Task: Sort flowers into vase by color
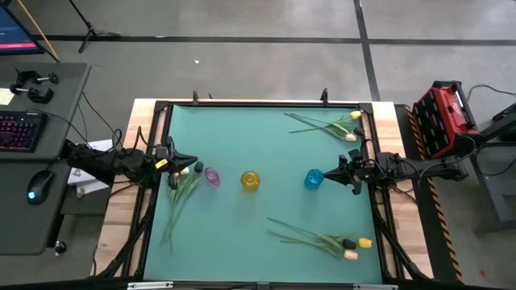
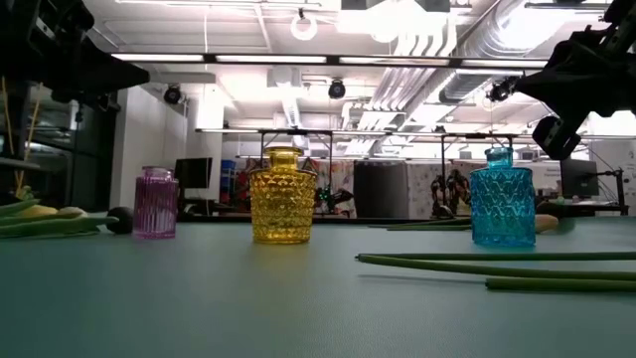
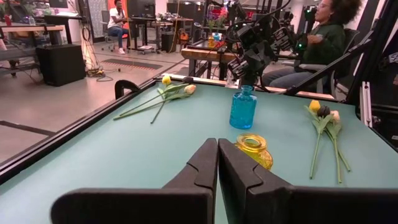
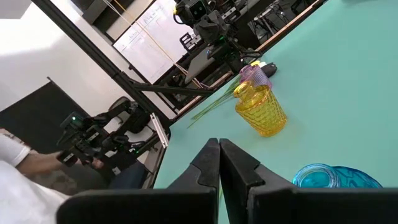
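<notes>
**Vases stand in a row, tulips lie in three bunches on the mat**

Grippers hang at opposite edges of the green table (image 1: 266, 145), both with fingers pressed together and nothing between them. The left gripper (image 1: 187, 160) sits at the left edge, just above a bunch of flowers (image 1: 182, 187) whose heads lie beside the purple vase (image 1: 212, 176) and whose stems trail toward the near-left corner. The right gripper (image 1: 332, 171) sits at the right edge, just beside the blue vase (image 1: 314, 179).

Between those two stands the yellow vase (image 1: 251, 180), so the three vases form a line across the middle of the mat: purple, yellow, blue, all upright. None has a flower in it.

A second bunch (image 1: 330, 126) lies flat near the far-right corner, yellow and cream heads pointing to the right edge. A third bunch (image 1: 322, 238) lies near the near-right corner, with black, yellow and cream heads at its right end.

A seated person (image 3: 320, 43) shows beyond the table in the left wrist view.
</notes>
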`<control>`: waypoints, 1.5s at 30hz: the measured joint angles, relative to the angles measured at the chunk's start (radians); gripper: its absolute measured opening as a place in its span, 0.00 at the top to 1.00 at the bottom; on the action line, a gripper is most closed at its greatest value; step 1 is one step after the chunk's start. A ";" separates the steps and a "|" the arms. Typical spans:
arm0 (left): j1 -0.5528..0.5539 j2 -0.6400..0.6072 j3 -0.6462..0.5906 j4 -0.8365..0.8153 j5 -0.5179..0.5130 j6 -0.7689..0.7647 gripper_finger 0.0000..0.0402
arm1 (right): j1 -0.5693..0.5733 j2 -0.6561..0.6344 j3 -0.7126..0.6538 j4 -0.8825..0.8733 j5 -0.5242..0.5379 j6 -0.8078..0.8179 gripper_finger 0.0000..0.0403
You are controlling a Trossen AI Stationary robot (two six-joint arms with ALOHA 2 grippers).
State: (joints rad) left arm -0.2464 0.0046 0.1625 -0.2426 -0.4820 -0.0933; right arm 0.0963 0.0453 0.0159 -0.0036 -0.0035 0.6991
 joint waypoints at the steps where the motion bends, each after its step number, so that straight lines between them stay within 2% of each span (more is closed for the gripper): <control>1: 0.000 0.000 0.000 0.000 0.000 0.000 1.00 | 0.000 0.000 0.000 0.000 0.000 0.000 1.00; 10: 0.000 0.000 0.000 0.014 0.000 -0.007 1.00 | 0.000 0.000 0.000 0.000 0.000 0.000 1.00; 16: -0.003 0.000 0.000 0.204 0.063 -0.333 1.00 | 0.000 0.000 0.000 0.000 0.000 0.000 1.00; 23: -0.002 0.031 0.022 0.439 0.035 -0.434 1.00 | 0.000 0.000 0.000 0.000 0.000 0.000 1.00; 25: -0.002 0.090 0.079 0.368 0.035 -0.459 0.97 | 0.000 0.000 0.000 0.000 0.000 0.000 1.00; 28: -0.002 0.240 0.217 0.168 0.034 -0.499 0.90 | 0.000 0.000 0.000 0.000 0.000 0.000 1.00; 32: -0.002 0.498 0.459 -0.212 0.021 -0.560 0.76 | 0.000 0.000 0.000 0.000 0.000 0.000 1.00; 36: -0.002 0.757 0.689 -0.651 0.049 -0.759 0.62 | 0.000 0.000 0.000 0.000 0.000 0.000 1.00; 40: -0.003 0.978 0.818 -0.952 0.173 -1.019 0.54 | 0.000 0.000 0.000 0.000 0.000 0.000 1.00; 42: -0.006 1.064 0.830 -1.003 0.258 -1.125 0.53 | 0.000 0.000 0.000 0.000 0.000 0.000 1.00; 45: -0.015 1.185 0.825 -1.008 0.360 -1.203 0.53 | 0.000 0.000 0.000 0.000 0.000 0.000 1.00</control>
State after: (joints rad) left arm -0.2614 1.1894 0.9878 -1.2506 -0.1215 -1.2965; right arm 0.0961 0.0456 0.0162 -0.0036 -0.0034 0.6991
